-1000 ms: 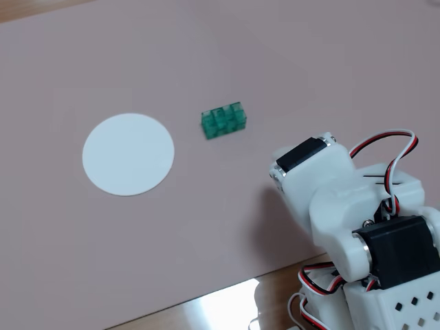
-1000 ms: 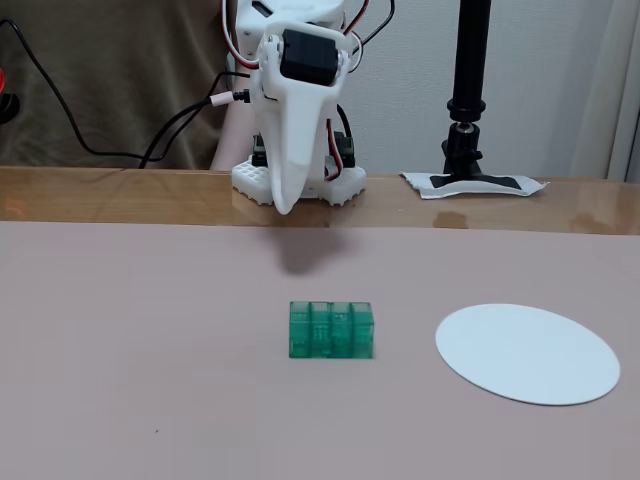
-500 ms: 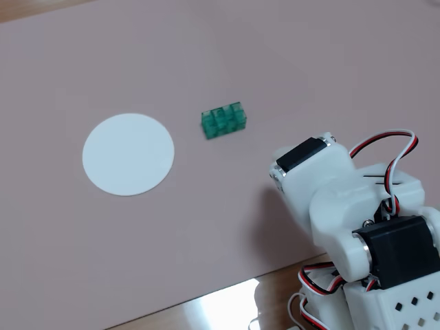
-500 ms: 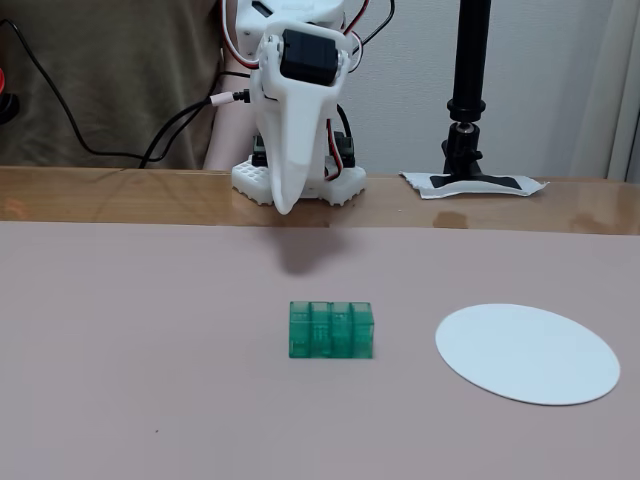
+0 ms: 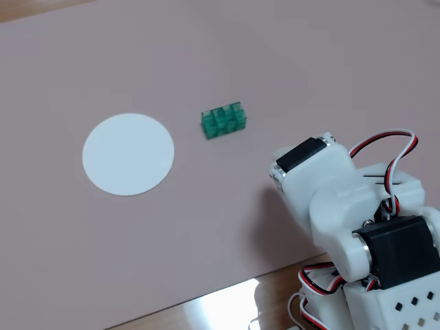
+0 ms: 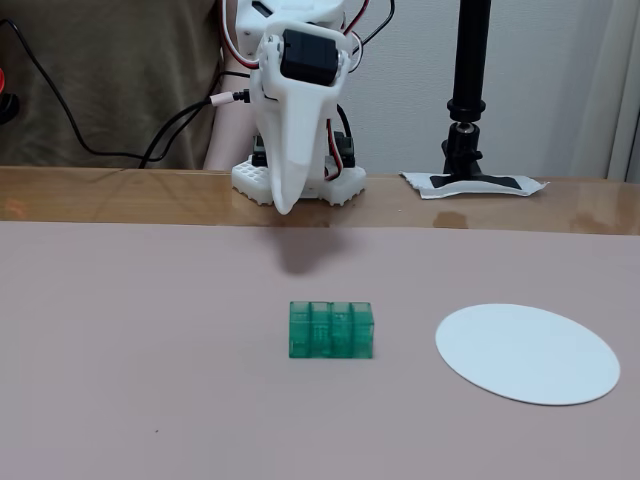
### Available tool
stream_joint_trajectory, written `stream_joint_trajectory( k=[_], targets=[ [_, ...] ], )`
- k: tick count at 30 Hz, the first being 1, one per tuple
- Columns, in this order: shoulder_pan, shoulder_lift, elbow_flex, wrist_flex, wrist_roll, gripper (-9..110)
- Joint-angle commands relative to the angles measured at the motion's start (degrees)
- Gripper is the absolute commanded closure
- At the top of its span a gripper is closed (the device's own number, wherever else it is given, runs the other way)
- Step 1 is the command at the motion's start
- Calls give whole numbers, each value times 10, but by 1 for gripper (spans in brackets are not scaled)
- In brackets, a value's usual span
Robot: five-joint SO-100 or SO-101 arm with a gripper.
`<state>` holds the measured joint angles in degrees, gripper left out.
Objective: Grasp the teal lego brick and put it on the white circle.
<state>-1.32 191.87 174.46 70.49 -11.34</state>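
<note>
I see my arm (image 5: 357, 213) as white printed plastic with blocky black servo housings set into the joints. Red, black and white wires (image 5: 392, 155) loop between the segments. Its base (image 6: 300, 183) is white with small square holes. The gripper (image 6: 285, 195) tapers to a smooth white point.

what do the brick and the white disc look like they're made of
Brick: most likely moulded plastic, translucent green and glossy, since light passes through it and inner walls show. Disc: flat, matte and very thin, with no shine; probably paper or card, though thin plastic can't be ruled out.
</note>
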Motion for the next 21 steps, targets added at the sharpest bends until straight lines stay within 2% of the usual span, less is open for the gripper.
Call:
stream_joint_trajectory(
  k=[1,9,16,21],
  targets=[
    [2,4,-2,-5,-1,101],
    [-31,4,4,-13,-76,102],
    [-25,2,-56,-25,-69,102],
    [-31,-151,-135,-72,-53,102]
  ],
)
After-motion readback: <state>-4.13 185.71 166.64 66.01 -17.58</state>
